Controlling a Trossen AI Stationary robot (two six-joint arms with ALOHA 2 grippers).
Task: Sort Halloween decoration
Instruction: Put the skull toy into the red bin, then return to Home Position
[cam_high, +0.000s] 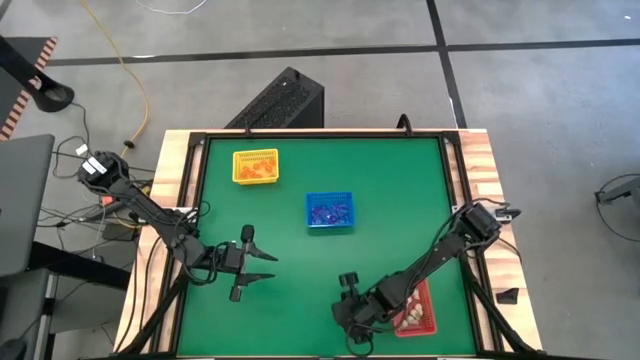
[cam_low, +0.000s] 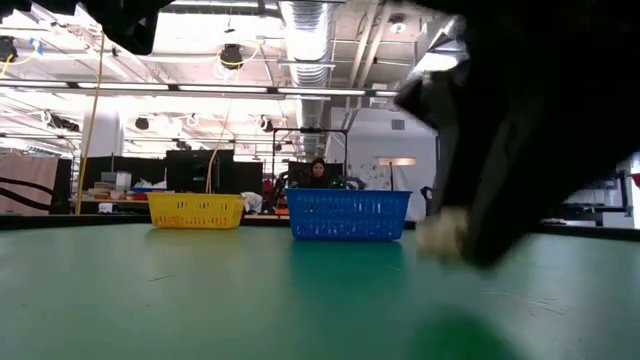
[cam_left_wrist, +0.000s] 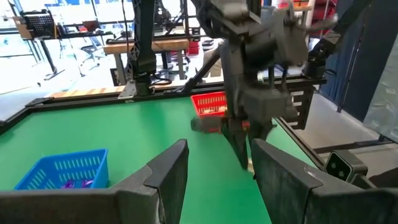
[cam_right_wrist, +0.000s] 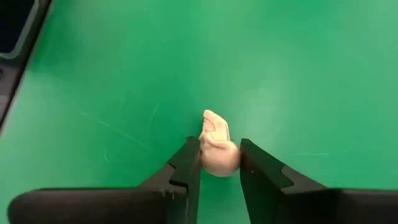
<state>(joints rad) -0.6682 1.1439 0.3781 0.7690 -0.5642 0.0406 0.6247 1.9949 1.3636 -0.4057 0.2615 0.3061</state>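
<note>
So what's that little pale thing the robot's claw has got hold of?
It is a cream-white trinket, small, lumpy and smooth, perhaps plastic, with a rounded end and a narrower carved-looking end; it may be a tiny skull, but that is hard to tell. The right gripper pinches it between both dark fingers, rounded end in the grip, narrow end poking forward. It sits just above or on the green table, near the red tray.

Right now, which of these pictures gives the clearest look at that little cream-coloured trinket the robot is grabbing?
The right wrist view: the cream trinket sits large between the right gripper fingers, over bare green table. The low view shows only a pale blur beside the dark arm. The high and left wrist views hide it behind that gripper.
</note>
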